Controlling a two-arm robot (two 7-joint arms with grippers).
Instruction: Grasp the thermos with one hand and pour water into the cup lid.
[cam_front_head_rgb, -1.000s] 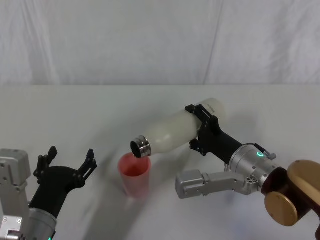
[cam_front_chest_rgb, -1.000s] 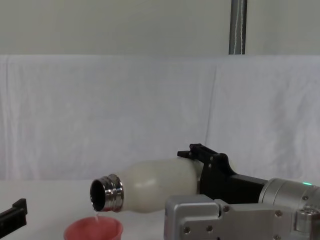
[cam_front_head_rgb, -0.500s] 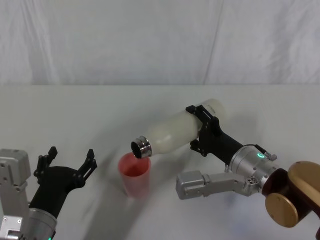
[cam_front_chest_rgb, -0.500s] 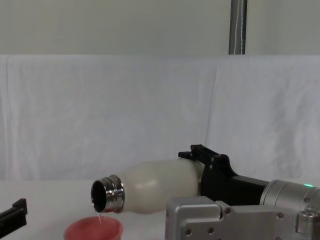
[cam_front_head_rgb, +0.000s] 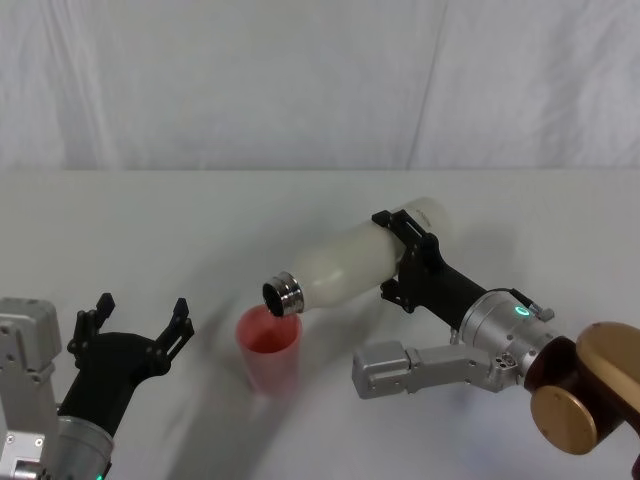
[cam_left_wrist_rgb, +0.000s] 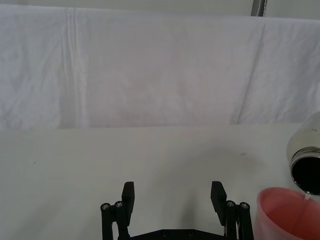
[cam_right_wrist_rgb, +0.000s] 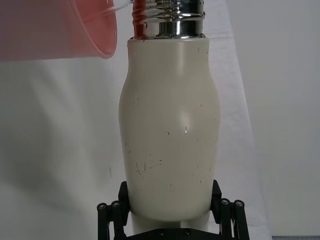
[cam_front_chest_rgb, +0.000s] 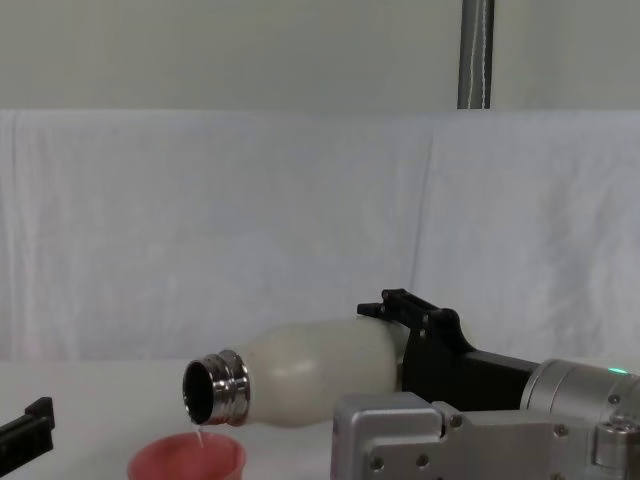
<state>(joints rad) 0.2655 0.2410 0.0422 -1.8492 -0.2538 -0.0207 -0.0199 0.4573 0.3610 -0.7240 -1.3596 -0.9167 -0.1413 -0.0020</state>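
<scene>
Pouring thermos (cam_front_head_rgb: 345, 265) over cup lid (cam_front_head_rgb: 268, 345), right end effector (cam_front_head_rgb: 408, 262).

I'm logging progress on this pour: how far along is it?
Done: the right gripper grips the thermos near its base and has it tipped. In hand: a thin stream falls from its steel neck into the cup lid. Left: righting the thermos. The left gripper waits open beside the cup lid.

Over the last second the tall cream-white matte thermos (cam_front_head_rgb: 350, 266), clamped in the black right hand (cam_front_head_rgb: 408, 262) at centre right of the head view, has eased very slightly rightward. In the chest view its steel mouth sits a shade further right at lower left, and a thin thread of water now falls into the small pink cup lid (cam_front_chest_rgb: 187, 461).
</scene>
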